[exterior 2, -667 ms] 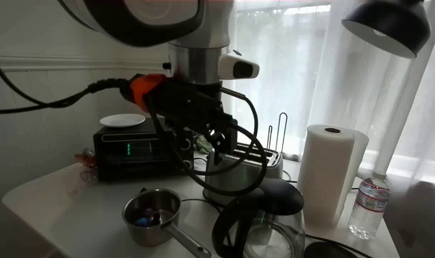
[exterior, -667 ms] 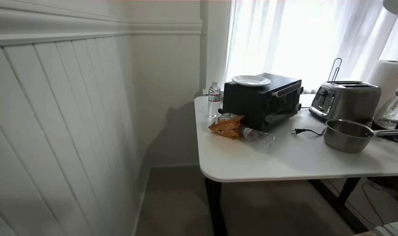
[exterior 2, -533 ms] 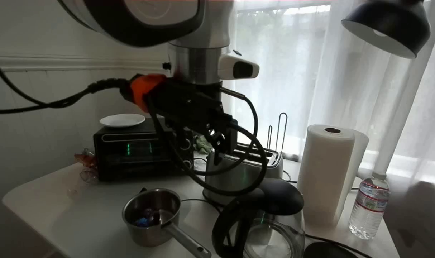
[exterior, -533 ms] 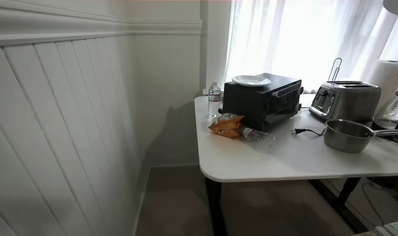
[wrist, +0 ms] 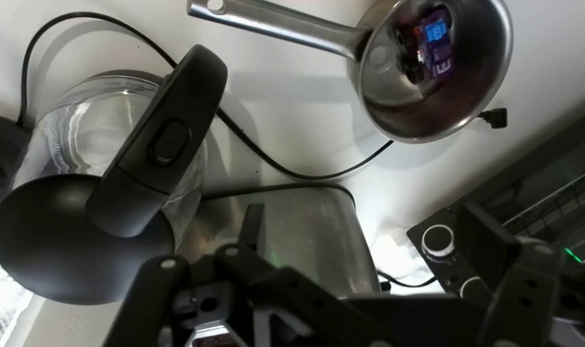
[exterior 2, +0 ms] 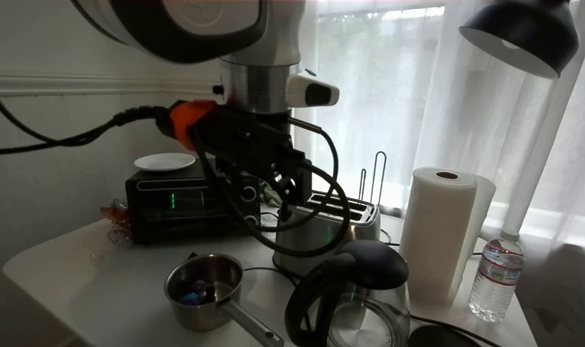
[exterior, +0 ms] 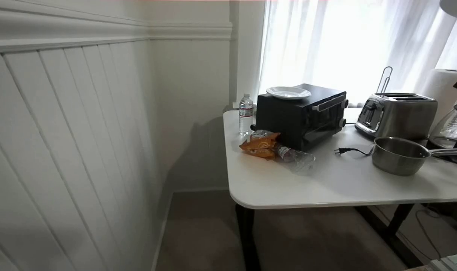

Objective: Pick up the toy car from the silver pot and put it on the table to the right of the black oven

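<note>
The toy car, purple and blue, lies inside the silver pot. The car shows in an exterior view (exterior 2: 196,295) and in the wrist view (wrist: 436,46). The pot stands on the white table (exterior: 337,188) and shows in both exterior views (exterior: 398,162) (exterior 2: 201,319) and at the top of the wrist view (wrist: 432,126). The black oven (exterior: 285,120) (exterior 2: 186,212) stands behind the pot, with its front corner in the wrist view (wrist: 449,265). My gripper (exterior 2: 261,197) is raised near the toaster and oven, apart from the pot. Its fingers are spread wide and empty in the wrist view (wrist: 369,224).
The silver toaster (exterior 2: 316,241) and the glass kettle with black handle (wrist: 157,149) stand near the pot. A paper towel roll (exterior 2: 437,236) and water bottle (exterior 2: 497,277) stand farther along. An orange bag (exterior: 260,146) and clear plastic bottle (exterior: 298,160) lie beside the oven; a plate (exterior: 288,93) tops it.
The arm and gripper have shifted slightly left in an exterior view, and a black gripper part at another view's right edge has moved slightly left. The pot and car have not moved.
</note>
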You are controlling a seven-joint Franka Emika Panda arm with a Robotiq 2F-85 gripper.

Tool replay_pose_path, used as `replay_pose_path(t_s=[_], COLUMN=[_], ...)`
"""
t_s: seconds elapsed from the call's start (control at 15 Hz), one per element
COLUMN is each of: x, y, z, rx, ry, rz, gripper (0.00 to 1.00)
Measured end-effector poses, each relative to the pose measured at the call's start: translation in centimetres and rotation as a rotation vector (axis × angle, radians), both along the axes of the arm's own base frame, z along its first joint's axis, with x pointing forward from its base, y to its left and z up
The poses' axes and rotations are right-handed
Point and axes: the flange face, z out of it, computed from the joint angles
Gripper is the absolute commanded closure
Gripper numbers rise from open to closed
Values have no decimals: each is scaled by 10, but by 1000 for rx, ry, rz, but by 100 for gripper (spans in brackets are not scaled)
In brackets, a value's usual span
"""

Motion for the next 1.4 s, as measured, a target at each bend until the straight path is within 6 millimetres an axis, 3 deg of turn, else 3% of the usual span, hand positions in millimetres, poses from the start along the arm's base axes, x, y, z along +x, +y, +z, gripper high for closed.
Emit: replay_pose_path(t_s=[0.47,0.67,1.4], x=[13,18,36], y=[89,115,152], z=[-32,-47,-127], rx=[-27,-50,-148], ry=[160,217,323], rz=[244,320,463], gripper=[0,0,0])
